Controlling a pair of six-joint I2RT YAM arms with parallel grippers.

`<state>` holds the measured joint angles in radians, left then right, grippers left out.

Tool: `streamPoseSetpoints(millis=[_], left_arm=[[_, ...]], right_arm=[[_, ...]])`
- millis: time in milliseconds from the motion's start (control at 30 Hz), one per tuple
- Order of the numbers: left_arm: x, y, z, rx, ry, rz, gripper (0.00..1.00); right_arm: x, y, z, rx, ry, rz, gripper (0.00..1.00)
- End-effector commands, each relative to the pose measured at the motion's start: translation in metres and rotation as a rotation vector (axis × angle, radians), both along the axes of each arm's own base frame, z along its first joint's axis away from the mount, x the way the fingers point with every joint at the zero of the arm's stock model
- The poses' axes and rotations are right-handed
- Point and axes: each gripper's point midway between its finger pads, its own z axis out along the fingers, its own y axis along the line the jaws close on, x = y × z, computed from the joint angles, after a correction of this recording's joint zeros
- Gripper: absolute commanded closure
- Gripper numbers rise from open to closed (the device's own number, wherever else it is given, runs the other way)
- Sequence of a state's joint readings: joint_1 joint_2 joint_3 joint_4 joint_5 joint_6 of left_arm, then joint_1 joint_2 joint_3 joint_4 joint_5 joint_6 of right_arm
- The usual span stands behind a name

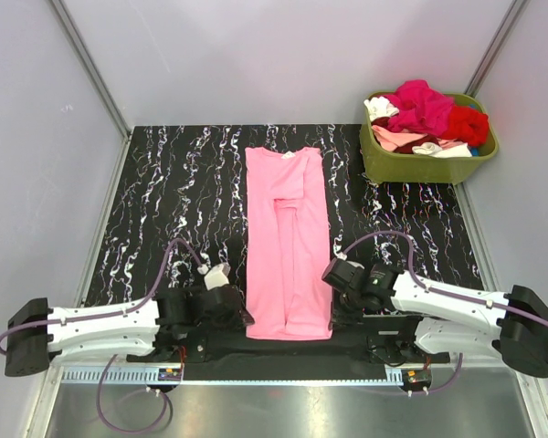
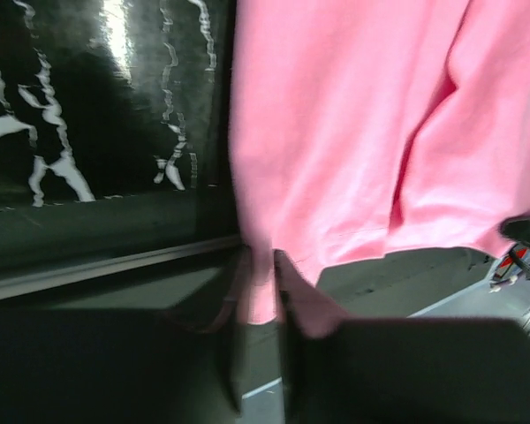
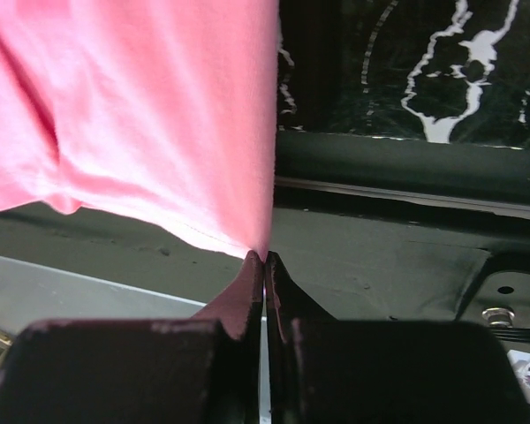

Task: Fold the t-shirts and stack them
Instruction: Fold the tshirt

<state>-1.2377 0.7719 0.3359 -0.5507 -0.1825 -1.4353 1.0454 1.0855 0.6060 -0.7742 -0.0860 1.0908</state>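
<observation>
Pink tee point(image 1: 288, 242) lies on the worktop point(image 1: 164, 182), sleeves folded in. My right fingers point(image 3: 238, 300) pinch its near hem corner. My left fingers point(image 2: 336, 371) straddle the other; grip unclear. Cross-folds remain, and more tees point(image 1: 429, 114) wait in the tub point(image 1: 411, 166).

A flat shirt point(image 1: 288, 242) lies lengthwise down the middle of the counter point(image 1: 164, 201), collar at the far end, hem at the near edge, sleeves folded in on top of its body. The left pincer point(image 1: 245, 319) sits at the hem's near left corner, with that corner between its fingers. The right pincer point(image 1: 331, 315) sits at the near right corner, touching it. A tub point(image 1: 384, 166) stands at the counter's far right corner, well apart, with a heap of shirts point(image 1: 429, 114) in it.
</observation>
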Motion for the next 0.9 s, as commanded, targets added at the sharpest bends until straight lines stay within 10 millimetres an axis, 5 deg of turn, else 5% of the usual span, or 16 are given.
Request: streamPoseSetpoints(millis=[0, 33, 100, 300, 367, 467, 500, 633, 867], left_arm=[[0.006, -0.012, 0.010, -0.017, -0.027, 0.046, 0.67], [0.002, -0.013, 0.006, -0.011, -0.019, 0.035, 0.56], [0.000, -0.020, 0.007, -0.041, -0.024, 0.024, 0.50], [-0.006, -0.025, 0.004, -0.053, -0.011, 0.020, 0.48], [-0.011, -0.029, 0.002, -0.067, -0.005, 0.009, 0.54], [-0.014, -0.038, 0.005, -0.091, -0.010, -0.010, 0.83], [-0.013, -0.040, 0.007, -0.091, -0.013, -0.013, 1.00], [-0.007, -0.043, 0.033, -0.081, -0.050, -0.010, 1.00], [0.021, -0.024, 0.091, -0.064, -0.178, 0.059, 0.96]], right_arm=[[-0.003, -0.009, -0.008, -0.040, 0.008, -0.032, 1.00], [-0.003, -0.009, -0.008, -0.037, 0.008, -0.033, 1.00], [-0.003, -0.009, -0.010, -0.040, 0.009, -0.033, 1.00], [-0.002, -0.007, -0.011, -0.041, 0.009, -0.027, 1.00], [-0.002, -0.007, -0.012, -0.042, 0.011, -0.025, 1.00], [-0.002, -0.007, -0.011, -0.042, 0.008, -0.028, 1.00], [-0.001, -0.008, -0.011, -0.042, 0.004, -0.029, 1.00], [0.006, -0.011, 0.006, -0.044, -0.043, -0.044, 1.00], [0.048, -0.010, 0.067, -0.057, -0.232, -0.070, 1.00]])
